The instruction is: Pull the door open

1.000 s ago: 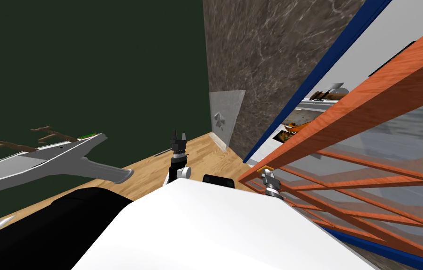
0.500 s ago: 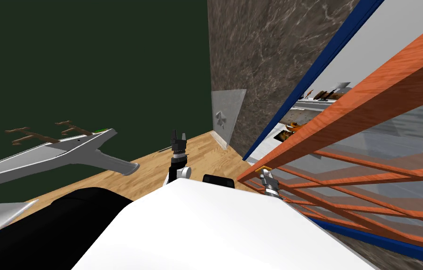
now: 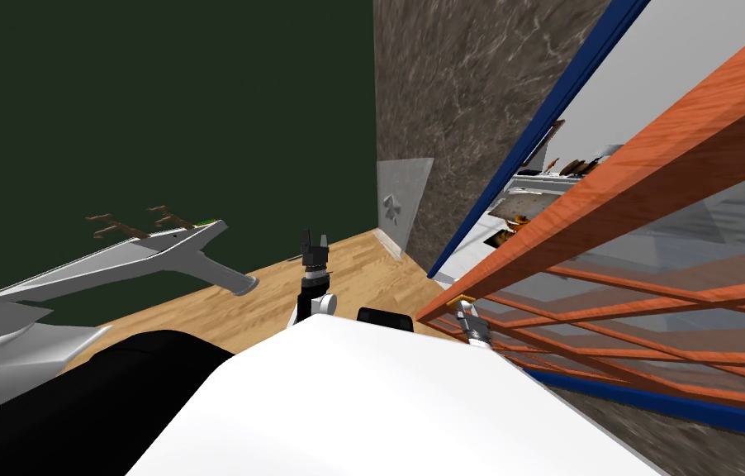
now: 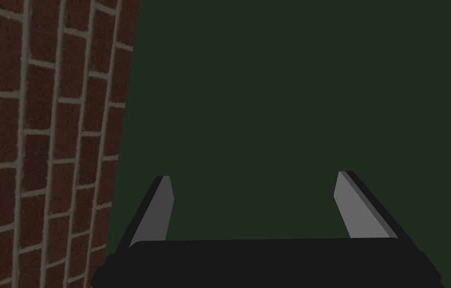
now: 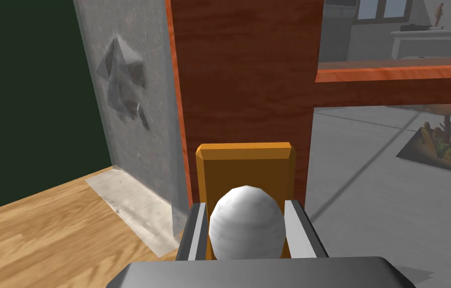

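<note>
Now the door [image 3: 676, 140] has swung wider from its blue frame [image 3: 530, 142] — the pull is working; right pincer [image 5: 247, 207] grips the knob [image 5: 247, 230], left pincer [image 4: 254, 180] hangs wide open.

The door [image 5: 244, 75] has a red-brown wood frame with clear grain and a slight sheen, and its panes [image 3: 693, 248] look like smooth glass. The knob [image 5: 247, 225] is smooth and pale grey with faint marbling, set on a plain, matt orange backplate [image 5: 244, 165]. The floor [image 5: 34, 230] is light wood planking. The wall [image 3: 462, 99] by the doorway is dark, veined stone.
</note>
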Controlling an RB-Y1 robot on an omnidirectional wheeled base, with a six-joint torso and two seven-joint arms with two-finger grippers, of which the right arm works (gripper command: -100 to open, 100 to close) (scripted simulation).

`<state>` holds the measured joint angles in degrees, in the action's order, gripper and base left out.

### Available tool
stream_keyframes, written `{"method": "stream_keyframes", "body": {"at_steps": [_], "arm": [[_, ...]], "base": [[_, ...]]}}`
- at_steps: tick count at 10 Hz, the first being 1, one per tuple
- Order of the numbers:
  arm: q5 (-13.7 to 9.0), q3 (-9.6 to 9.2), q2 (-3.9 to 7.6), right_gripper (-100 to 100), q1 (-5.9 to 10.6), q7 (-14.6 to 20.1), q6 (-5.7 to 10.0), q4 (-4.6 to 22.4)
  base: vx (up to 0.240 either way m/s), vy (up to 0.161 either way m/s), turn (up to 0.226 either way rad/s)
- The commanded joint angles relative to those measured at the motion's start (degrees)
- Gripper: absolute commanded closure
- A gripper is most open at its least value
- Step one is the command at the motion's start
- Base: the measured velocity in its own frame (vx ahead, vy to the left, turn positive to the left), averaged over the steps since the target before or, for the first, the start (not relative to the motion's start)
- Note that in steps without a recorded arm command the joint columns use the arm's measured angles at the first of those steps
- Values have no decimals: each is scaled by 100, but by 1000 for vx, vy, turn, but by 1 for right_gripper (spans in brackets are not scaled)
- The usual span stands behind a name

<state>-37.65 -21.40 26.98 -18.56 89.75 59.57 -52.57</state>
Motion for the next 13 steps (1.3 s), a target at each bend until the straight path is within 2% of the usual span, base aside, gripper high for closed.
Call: {"method": "stream_keyframes", "body": {"at_steps": [1, 2, 3, 4, 9, 11, 12, 13], "arm": [[69, -106, 49, 100, -39, 86, 108, 17], [37, -57, 35, 100, -32, 31, 36, -27], [92, -156, 83, 100, -66, 109, 132, 14], [104, -178, 97, 100, -72, 128, 159, 25], [256, -450, 277, 100, -146, 374, 497, 158], [300, -527, 328, 100, -167, 445, 594, 196], [283, -497, 320, 100, -162, 417, 547, 176], [359, -597, 330, 100, -194, 477, 725, 305]], "base": [[-211, -21, 57], [-90, -5, 15], [-148, -7, 110], [-226, -31, 109], [-208, -33, 116], [-202, -45, 78], [-81, -28, 30], [-14, 4, -37]]}}
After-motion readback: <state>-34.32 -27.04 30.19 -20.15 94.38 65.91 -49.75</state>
